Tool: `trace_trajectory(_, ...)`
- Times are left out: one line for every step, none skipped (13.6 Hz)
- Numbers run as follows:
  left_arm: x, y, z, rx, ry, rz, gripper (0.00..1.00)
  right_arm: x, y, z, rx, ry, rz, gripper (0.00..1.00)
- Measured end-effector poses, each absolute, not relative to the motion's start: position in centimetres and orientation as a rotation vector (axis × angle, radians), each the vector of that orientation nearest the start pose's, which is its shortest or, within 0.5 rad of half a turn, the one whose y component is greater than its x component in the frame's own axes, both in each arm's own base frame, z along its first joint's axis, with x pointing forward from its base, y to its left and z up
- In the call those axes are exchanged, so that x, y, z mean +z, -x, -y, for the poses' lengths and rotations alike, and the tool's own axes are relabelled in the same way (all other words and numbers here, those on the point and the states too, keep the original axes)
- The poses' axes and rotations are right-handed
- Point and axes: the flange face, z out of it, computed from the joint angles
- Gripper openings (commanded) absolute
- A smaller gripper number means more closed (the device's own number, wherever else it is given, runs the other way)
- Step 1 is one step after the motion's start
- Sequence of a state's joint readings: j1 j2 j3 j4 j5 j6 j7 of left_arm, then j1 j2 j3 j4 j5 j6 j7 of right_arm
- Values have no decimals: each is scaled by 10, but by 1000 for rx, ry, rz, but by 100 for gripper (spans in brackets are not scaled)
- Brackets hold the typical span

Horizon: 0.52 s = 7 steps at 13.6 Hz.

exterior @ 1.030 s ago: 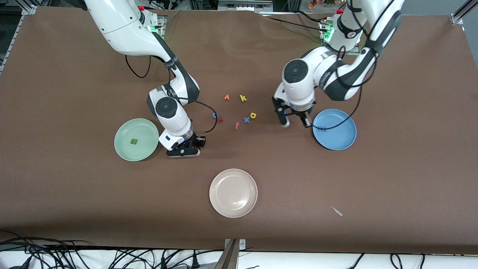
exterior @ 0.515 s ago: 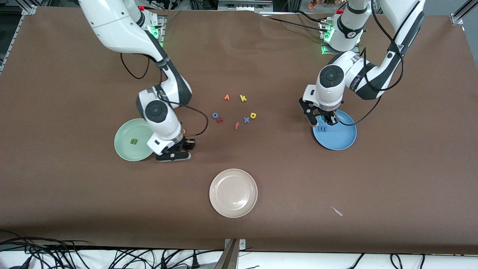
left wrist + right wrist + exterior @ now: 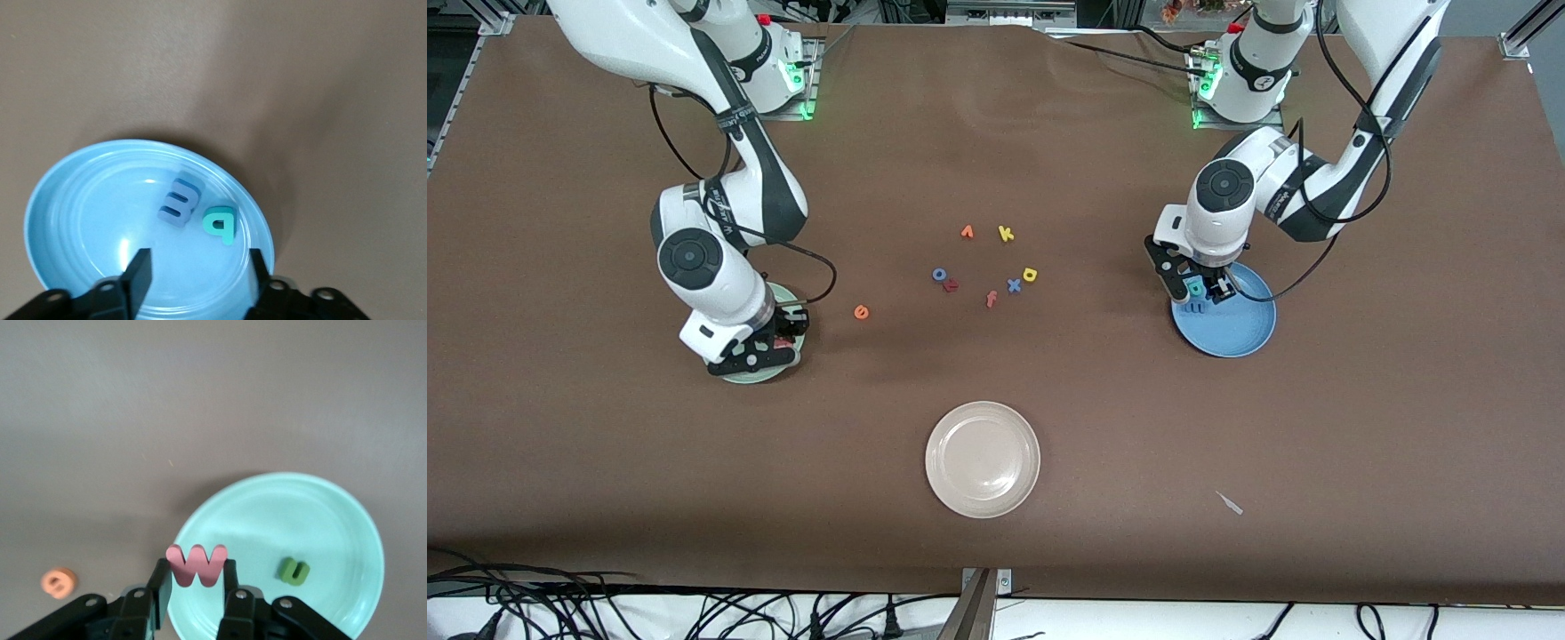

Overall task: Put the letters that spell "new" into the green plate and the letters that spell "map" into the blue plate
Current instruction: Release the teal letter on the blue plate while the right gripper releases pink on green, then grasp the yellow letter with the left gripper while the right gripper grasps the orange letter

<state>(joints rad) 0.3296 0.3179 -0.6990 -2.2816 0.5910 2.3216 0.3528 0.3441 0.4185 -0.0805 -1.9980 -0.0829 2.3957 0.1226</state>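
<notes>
My right gripper [image 3: 195, 587] [image 3: 781, 343] is shut on the salmon-red w [image 3: 197, 564] and holds it upright over the rim of the green plate [image 3: 320, 520] [image 3: 738, 378]. The dark green n [image 3: 293, 571] lies in that plate. The orange e [image 3: 861, 311] [image 3: 59, 582] lies on the table beside the plate. My left gripper [image 3: 199, 273] [image 3: 1199, 289] stands open over the blue plate [image 3: 80, 207] [image 3: 1232, 329], where the blue m [image 3: 179, 203] and teal p [image 3: 220, 225] lie side by side. The yellow a [image 3: 1030, 275] sits mid-table.
Loose letters lie mid-table: orange wedge [image 3: 967, 232], yellow k [image 3: 1006, 234], blue o [image 3: 939, 275], a red letter [image 3: 951, 285], salmon f [image 3: 991, 299], blue x [image 3: 1014, 285]. A beige-white plate [image 3: 983, 459] sits nearer the front camera. A small pale scrap [image 3: 1230, 503] lies toward the left arm's end.
My right gripper carried the w from the table beside the green plate to over its rim, uncovering the e. My left gripper moved over the blue plate and opened; the p now lies there.
</notes>
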Motion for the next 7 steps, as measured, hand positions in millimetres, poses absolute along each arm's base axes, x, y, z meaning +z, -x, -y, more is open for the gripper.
trace_trajectory(235, -482, 184, 218, 2461, -1613, 100, 232, -570, -150, -7, 3212, 331, 23)
trace_trajectory(242, -486, 188, 214, 2456, -1610, 100, 217, -555, -142, -4, 3211, 326, 25)
trace_trajectory(251, -490, 195, 223, 2460, -1595, 100, 207, -544, -137, 7, 3211, 322, 27)
trace_trajectory(263, -494, 205, 232, 2479, -1579, 100, 202, -538, -134, 16, 3213, 318, 50)
trace_trajectory(276, -497, 218, 228, 2499, -1576, 100, 201, -537, -130, 17, 3216, 309, 62)
trace_trajectory(287, -497, 232, 215, 2510, -1583, 100, 203, -538, -127, 12, 3217, 302, 72)
trace_trajectory(293, -495, 242, 204, 2507, -1594, 100, 206, -539, -125, 3, 3218, 297, 74)
